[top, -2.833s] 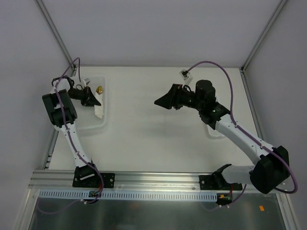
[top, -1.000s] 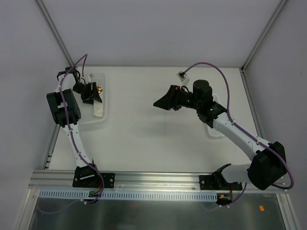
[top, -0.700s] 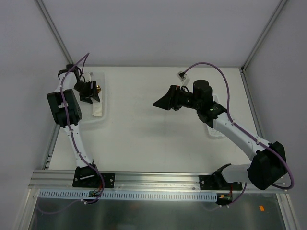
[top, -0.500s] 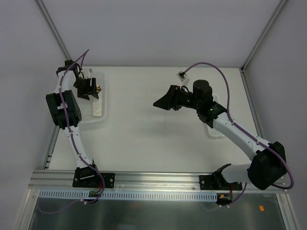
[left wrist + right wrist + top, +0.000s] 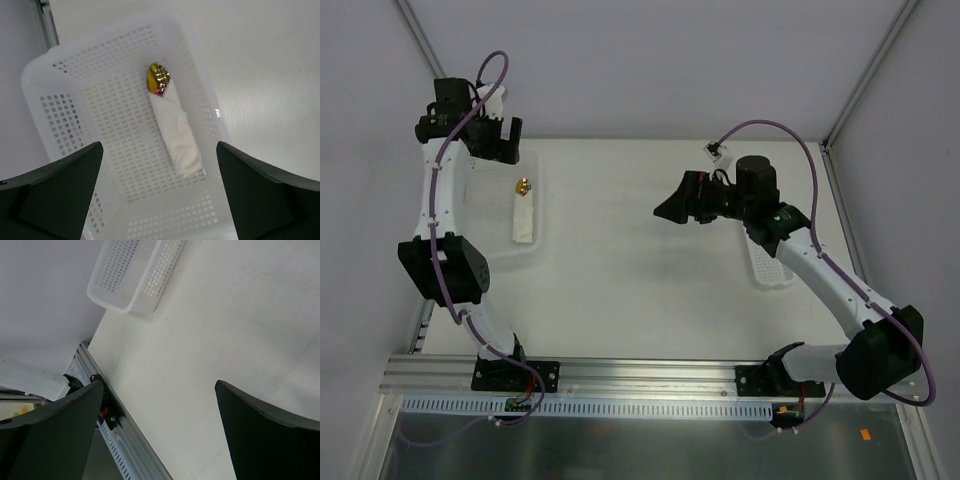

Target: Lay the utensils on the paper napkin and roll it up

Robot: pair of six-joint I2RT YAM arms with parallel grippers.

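A: What is hidden?
B: Of the spoon [image 5: 157, 84], only the gold bowl is shown, at 11 o'clock. The handle is wrapped in the rolled napkin [image 5: 176, 134], laid in a basket [image 5: 60, 115].
A: And nearby?
B: The left gripper [image 5: 159, 146] is held spread above it. The right gripper [image 5: 159, 384] is likewise spread, with another basket [image 5: 125, 270] seen at 11 o'clock.

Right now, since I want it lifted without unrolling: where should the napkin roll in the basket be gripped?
Probably mid-length on the napkin roll, from straight above, jaws across its narrow width: it lies flat in the walled basket, the spoon bowl poking from one end.
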